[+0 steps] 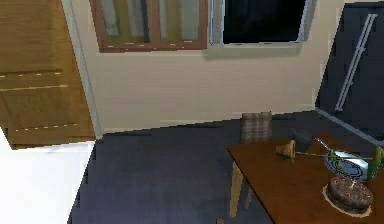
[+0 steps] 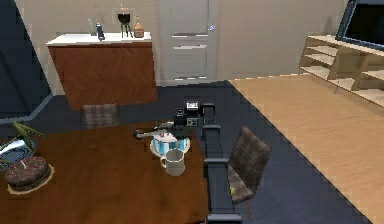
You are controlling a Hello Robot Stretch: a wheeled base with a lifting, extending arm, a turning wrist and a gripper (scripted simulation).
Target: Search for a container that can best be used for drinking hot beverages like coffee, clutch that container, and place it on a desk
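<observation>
The arm reaches across the table edge, presumably for the mug by that edge; tool near mug, can't tell if it holds anything.

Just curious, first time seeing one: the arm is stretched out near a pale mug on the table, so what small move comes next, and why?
Probably ease the gripper toward the pale mug and line up on it. The mug stands on the brown table beside a teal dish, close to the gripper, and it suits hot coffee.
</observation>
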